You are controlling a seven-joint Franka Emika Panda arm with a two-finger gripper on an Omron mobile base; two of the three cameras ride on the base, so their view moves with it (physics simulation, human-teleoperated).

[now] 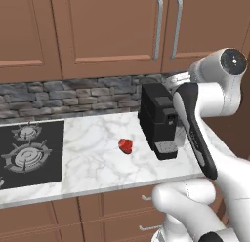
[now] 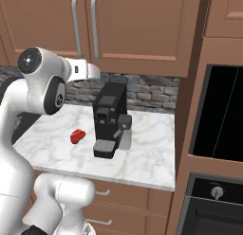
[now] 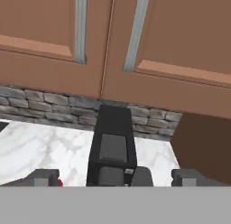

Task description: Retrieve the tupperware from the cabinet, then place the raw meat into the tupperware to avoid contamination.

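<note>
The brown wooden cabinet [image 1: 112,31] [image 2: 137,30] [image 3: 108,47] hangs above the counter with both doors closed, its two silver bar handles [image 3: 80,26] side by side at the seam. The tupperware is hidden. The raw meat [image 1: 126,146] [image 2: 77,136], a small dark-red lump, lies on the marble counter [image 1: 93,158] left of the black coffee machine; a sliver of the raw meat [image 3: 59,182] shows beside the left fingertip. My gripper [image 3: 116,179] is open, its fingertips [image 3: 43,177] wide apart with nothing between them, held above the counter and facing the cabinet doors.
A black coffee machine [image 1: 158,121] [image 2: 110,118] [image 3: 113,146] stands on the counter just below and ahead of the hand. A black cooktop [image 1: 29,148] sits at the counter's left. A built-in oven [image 2: 223,115] in a tall wooden unit bounds the right. Drawers [image 2: 118,196] run below.
</note>
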